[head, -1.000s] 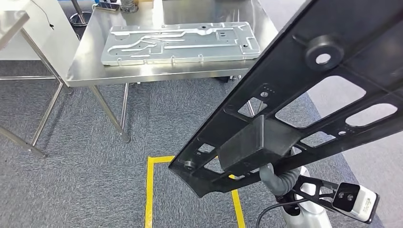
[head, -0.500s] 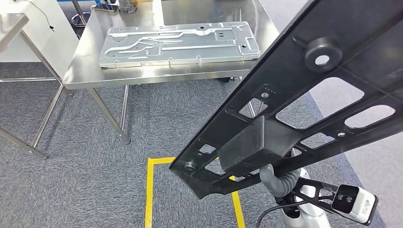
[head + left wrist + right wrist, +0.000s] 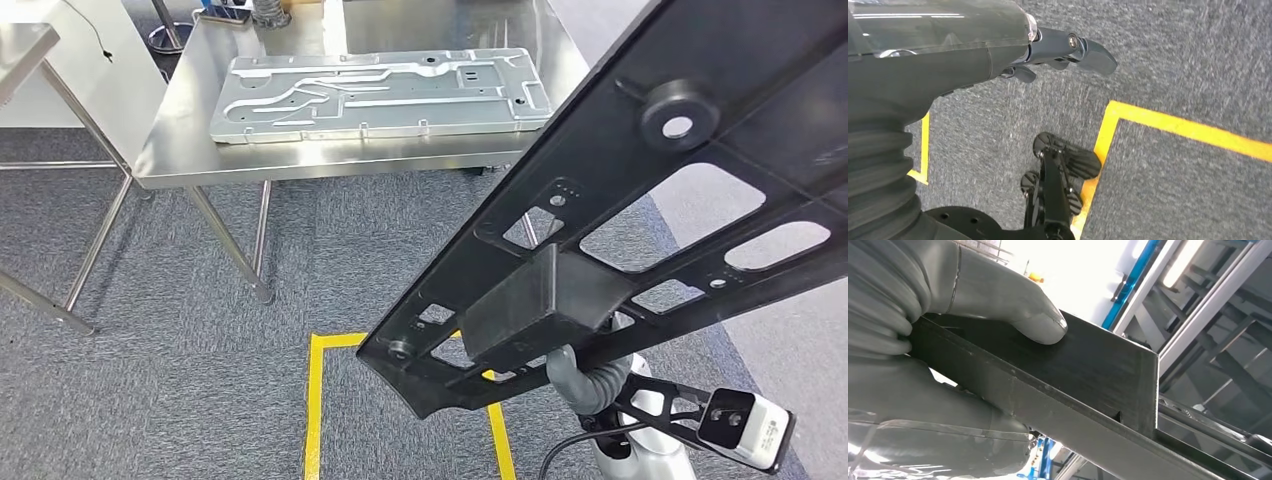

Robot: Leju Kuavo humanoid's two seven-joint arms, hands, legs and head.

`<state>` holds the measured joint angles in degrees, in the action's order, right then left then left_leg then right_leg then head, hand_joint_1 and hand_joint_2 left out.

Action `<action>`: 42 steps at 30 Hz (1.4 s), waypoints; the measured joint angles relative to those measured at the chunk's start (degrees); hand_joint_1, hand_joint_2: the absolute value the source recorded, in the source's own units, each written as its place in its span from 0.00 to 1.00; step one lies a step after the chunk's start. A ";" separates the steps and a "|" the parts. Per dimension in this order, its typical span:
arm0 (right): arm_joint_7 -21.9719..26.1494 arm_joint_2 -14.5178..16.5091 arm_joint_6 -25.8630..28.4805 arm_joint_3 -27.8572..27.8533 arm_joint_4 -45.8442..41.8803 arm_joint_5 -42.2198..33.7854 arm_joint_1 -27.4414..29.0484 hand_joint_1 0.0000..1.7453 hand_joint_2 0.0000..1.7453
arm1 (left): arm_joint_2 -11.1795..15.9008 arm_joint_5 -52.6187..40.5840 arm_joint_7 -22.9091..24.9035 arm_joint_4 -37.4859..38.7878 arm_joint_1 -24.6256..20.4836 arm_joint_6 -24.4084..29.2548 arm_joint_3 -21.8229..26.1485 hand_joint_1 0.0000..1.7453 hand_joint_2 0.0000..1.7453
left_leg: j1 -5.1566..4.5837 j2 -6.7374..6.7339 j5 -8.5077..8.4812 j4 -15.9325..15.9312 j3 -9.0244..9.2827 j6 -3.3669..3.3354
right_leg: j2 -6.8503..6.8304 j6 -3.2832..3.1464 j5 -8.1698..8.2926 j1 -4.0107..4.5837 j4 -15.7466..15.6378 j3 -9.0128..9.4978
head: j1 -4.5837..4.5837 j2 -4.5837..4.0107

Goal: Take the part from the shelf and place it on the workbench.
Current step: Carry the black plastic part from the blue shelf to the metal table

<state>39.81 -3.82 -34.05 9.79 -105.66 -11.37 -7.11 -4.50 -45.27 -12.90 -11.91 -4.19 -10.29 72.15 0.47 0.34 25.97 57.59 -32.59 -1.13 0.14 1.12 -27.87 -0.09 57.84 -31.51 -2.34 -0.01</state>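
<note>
Almost nothing in the scene has moved of itself since the earlier frames: the whole head view is all but unchanged, so the steel desk (image 3: 180,150) and the grey metal plate (image 3: 380,92) lying on it sit in much the same places in the picture, and the black frame part (image 3: 620,230) keeps the same place against the view. That part is off the shelf and carried in the air, slanting across the right of the head view, well apart from the desk and above the grey carpet and the yellow floor line (image 3: 315,400). In the right wrist view the right hand (image 3: 923,355) grips it, thumb pressed on one flat face and the rest of the hand wrapped under the edge, so its fingers hold the part. The left hand (image 3: 998,45) hangs over the carpet with nothing in it; its dark fingers (image 3: 1083,50) look loosely extended. The step in hand appears to be the carry to the desk. To do it well, the grip should stay firm, since the long part hangs far out from the hand and will tend to twist. Its far end needs to pass over the desk edge without striking, and it should be set on bare steel, beside the plate, not on it.
</note>
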 joint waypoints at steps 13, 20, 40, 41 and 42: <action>-0.26 0.02 0.00 -0.02 -0.29 0.02 0.21 1.00 1.00 | -0.08 -0.05 -0.04 0.00 -0.08 0.00 0.00 0.00 1.00 | -0.03 0.08 2.31 -0.33 2.30 0.74 | 0.03 -0.47 2.62 0.08 -0.15 -2.74 | 0.01 0.00; -0.52 0.13 -0.27 0.00 -0.61 0.00 -0.02 1.00 1.00 | -0.09 0.02 -0.13 -0.04 -0.06 0.00 0.01 0.00 1.00 | 0.18 -0.07 8.26 15.28 -5.65 2.26 | -0.10 -2.11 1.14 -0.36 -1.10 -0.15 | -0.01 0.00; -2.43 0.42 -0.32 0.05 -1.90 -0.41 0.06 1.00 1.00 | -0.10 0.20 -0.26 -0.04 0.23 0.01 0.13 0.00 1.00 | -0.03 0.24 3.58 0.04 4.37 -0.47 | 0.03 0.14 0.91 -0.01 6.09 -7.38 | 0.01 0.01; -2.45 0.42 -0.30 0.06 -1.91 -0.25 0.10 1.00 1.00 | -0.18 0.18 -0.26 -0.03 0.19 0.01 0.12 0.00 1.00 | -0.08 0.28 4.15 -0.04 4.93 -0.21 | 0.03 -0.29 3.12 0.19 3.19 -6.70 | 0.04 0.00; -2.46 0.42 -0.27 0.07 -1.95 -0.11 0.15 1.00 1.00 | -0.25 0.16 -0.25 -0.03 0.15 -0.01 0.12 0.00 1.00 | -0.13 0.29 4.64 -0.27 5.29 0.10 | 0.03 -0.65 4.64 0.40 1.41 -6.30 | 0.03 0.00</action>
<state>37.35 -3.41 -34.32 9.86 -107.61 -11.48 -6.96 -4.75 -45.11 -13.15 -11.94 -4.04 -10.30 72.27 0.35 0.63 30.61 57.31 -27.31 -1.03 0.17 0.47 -23.24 0.30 59.25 -37.81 -2.31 -0.01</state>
